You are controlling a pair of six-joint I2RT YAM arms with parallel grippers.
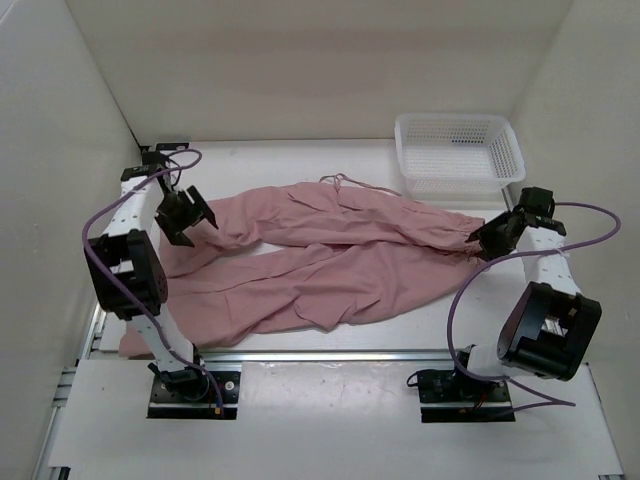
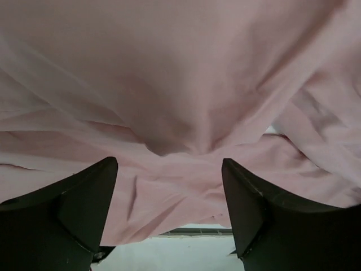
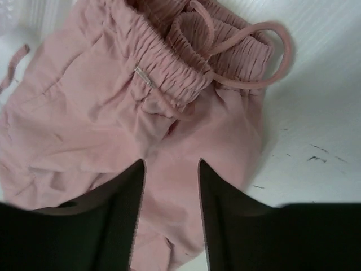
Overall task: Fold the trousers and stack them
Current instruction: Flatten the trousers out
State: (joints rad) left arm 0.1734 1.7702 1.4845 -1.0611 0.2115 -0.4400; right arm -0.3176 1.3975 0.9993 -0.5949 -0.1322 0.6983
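Tabletop (image 1: pixel 255 165): trousers (image 1: pixel 330 262) spread; left gripper (image 1: pixel 197 226) over cloth, right gripper (image 1: pixel 479 243) at drawstring end (image 3: pixel 225 53).

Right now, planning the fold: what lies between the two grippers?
Only the trousers, spread rumpled across the table from the left gripper to the right gripper; the top view shows it.

Trousers (image 1: pixel 330 262) cover the counter (image 1: pixel 270 165) mid-frame, left to right. Basket (image 1: pixel 458 150) blocks the upper right. Bare strip passable along the top; walls (image 1: pixel 300 70) enclose three sides.
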